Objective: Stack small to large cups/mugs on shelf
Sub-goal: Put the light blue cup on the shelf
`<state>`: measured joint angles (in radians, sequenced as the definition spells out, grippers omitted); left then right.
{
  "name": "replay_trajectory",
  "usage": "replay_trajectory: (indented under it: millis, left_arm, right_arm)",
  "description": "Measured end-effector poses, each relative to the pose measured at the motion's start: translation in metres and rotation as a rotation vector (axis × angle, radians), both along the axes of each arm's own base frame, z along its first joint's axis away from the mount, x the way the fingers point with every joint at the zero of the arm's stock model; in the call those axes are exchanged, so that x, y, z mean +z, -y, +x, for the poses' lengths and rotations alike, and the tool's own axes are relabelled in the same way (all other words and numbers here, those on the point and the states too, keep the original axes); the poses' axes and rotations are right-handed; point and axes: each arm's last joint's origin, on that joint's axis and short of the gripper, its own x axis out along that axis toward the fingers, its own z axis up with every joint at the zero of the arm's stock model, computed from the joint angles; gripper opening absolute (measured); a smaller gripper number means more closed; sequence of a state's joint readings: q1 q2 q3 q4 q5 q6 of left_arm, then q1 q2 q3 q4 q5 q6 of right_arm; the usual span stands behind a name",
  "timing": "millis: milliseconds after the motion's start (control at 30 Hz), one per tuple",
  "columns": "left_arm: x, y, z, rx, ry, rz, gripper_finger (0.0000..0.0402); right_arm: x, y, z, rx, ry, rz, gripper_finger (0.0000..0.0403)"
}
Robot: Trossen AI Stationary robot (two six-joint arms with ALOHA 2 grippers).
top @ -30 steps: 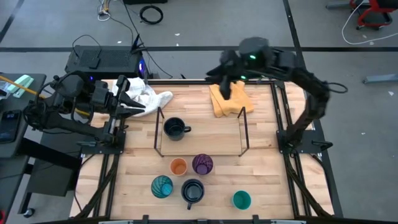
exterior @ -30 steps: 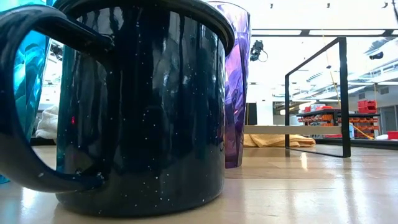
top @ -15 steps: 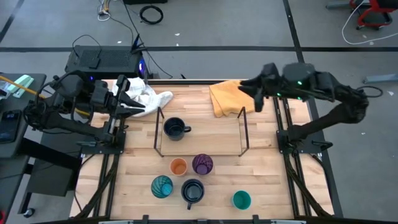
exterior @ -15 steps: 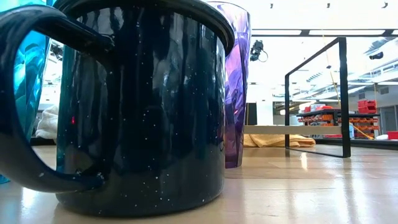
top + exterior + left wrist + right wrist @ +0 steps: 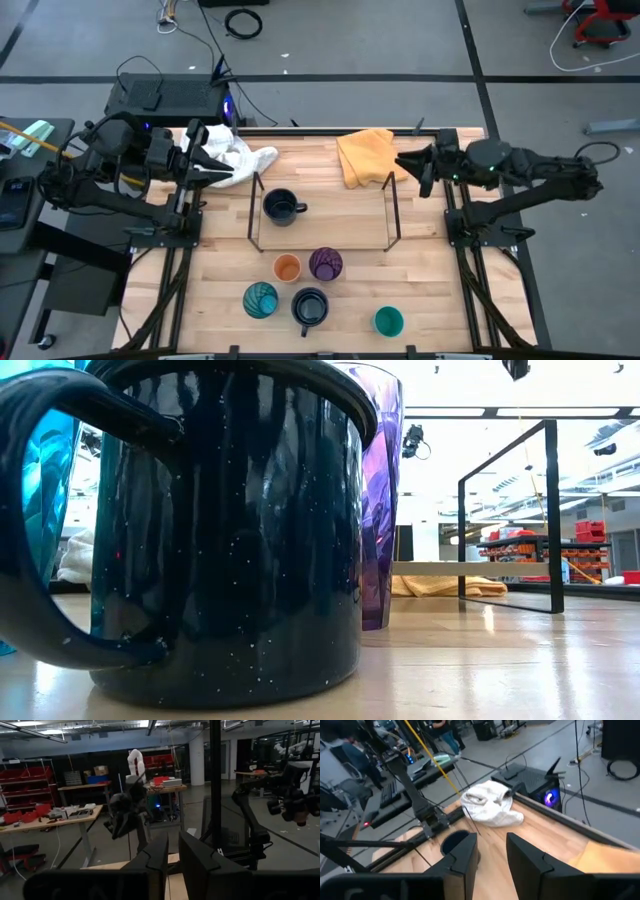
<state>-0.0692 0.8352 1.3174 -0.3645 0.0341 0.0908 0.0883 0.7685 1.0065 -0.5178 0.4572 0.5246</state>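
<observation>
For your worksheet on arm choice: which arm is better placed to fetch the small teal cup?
Probably right: the right gripper is on the same side as the small teal cup; the left gripper is farther away.

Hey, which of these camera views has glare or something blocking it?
Low view: a dark navy mug right at the lens fills the left half, with a bright, washed-out room behind and glare on the tabletop. Left wrist view: dim.

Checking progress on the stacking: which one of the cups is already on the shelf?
Only the dark navy mug at the shelf's left end; the other five sit on the table in front.
</observation>
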Motion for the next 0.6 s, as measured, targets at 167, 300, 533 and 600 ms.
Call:
replay_trajectory:
  millis: [167,300,533,600]
  left_arm:
    - [0.0,0.0,0.0,0.0,0.0,-0.001,0.0057]
    - [0.0,0.0,0.0,0.007,0.0,-0.002,0.0059]
    - [0.0,0.0,0.0,0.008,0.0,-0.003,0.0051]
    - [0.0,0.0,0.0,0.009,-0.003,-0.003,0.0051]
  right_arm:
    - [-0.032,0.0,-0.002,-0.011,0.061,0.052,0.011]
    - [-0.05,0.0,-0.004,-0.008,0.148,0.074,0.011]
    - [-0.06,-0.004,-0.009,0.04,0.26,0.049,0.011]
    - [-0.06,-0.006,-0.011,0.057,0.266,0.041,0.0109]
